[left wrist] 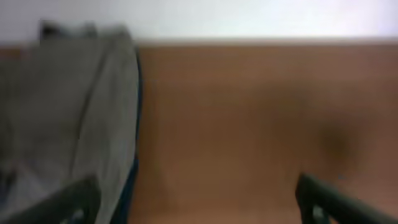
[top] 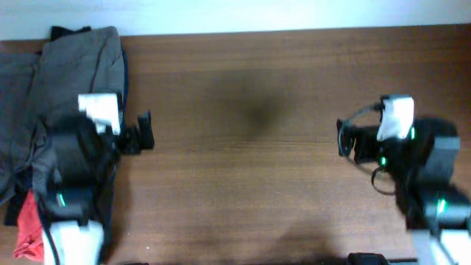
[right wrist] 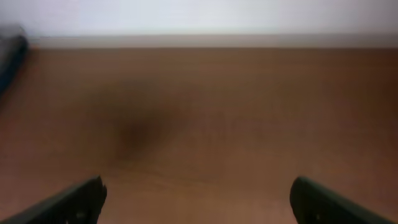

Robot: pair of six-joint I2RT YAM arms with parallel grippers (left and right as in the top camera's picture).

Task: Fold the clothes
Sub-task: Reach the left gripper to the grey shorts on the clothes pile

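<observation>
The grey-olive shorts lie folded on a pile at the table's far left, over a navy-blue garment edge. They also show in the left wrist view at the left. My left gripper is open and empty, just right of the pile over bare wood; its fingers frame the shorts' edge and the table. My right gripper is open and empty at the right side, far from the clothes; the right wrist view shows its fingers spread over bare wood.
A navy-blue garment peeks from under the shorts. An orange-red garment lies at the front left. More dark grey cloth lies at the far left edge. The brown wooden table ends at a white wall behind.
</observation>
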